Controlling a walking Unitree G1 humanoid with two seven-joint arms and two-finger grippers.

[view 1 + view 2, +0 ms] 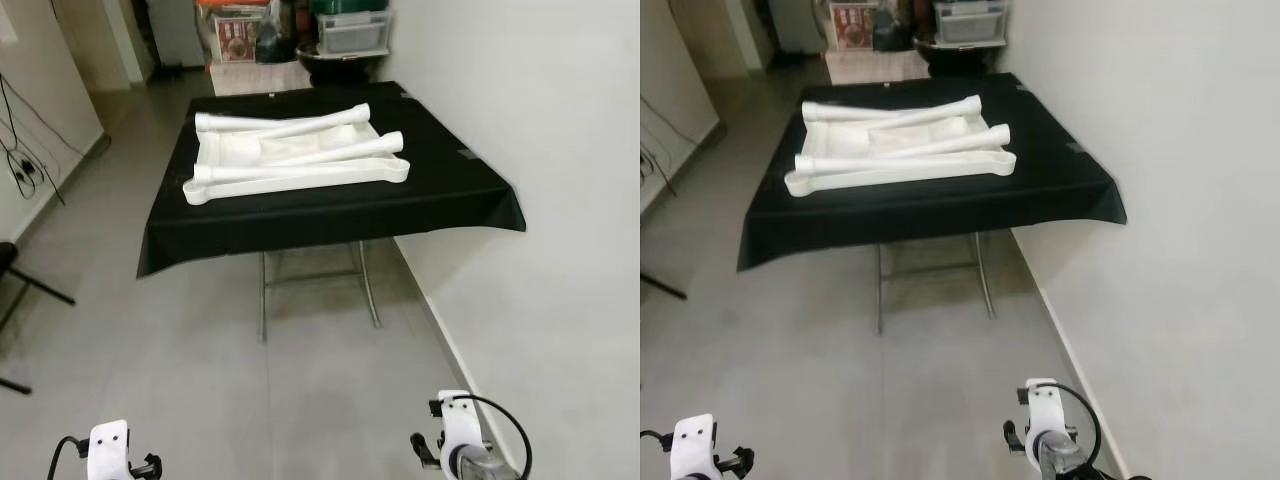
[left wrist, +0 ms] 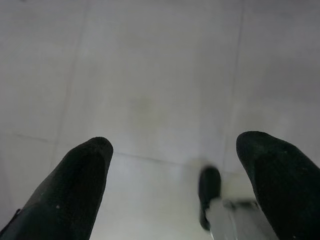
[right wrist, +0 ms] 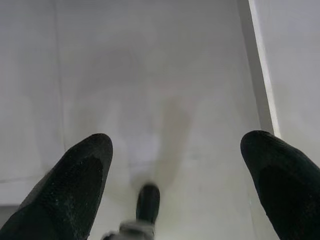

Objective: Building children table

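Lying on the black table (image 1: pixel 450 190) — white table parts (image 1: pixel 300 155); left gripper (image 2: pixel 172 175) and right gripper (image 3: pixel 175 170) hang spread, both moving.

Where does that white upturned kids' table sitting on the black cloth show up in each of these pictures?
Left eye view: white table top, legs lying across it, upper middle, on the black cloth.
Right eye view: same table, upper left of middle.
Left wrist view: not in it; floor between open pincer fingers.
Right wrist view: not in it; floor and wall foot.
Shared landmark: the black cloth.
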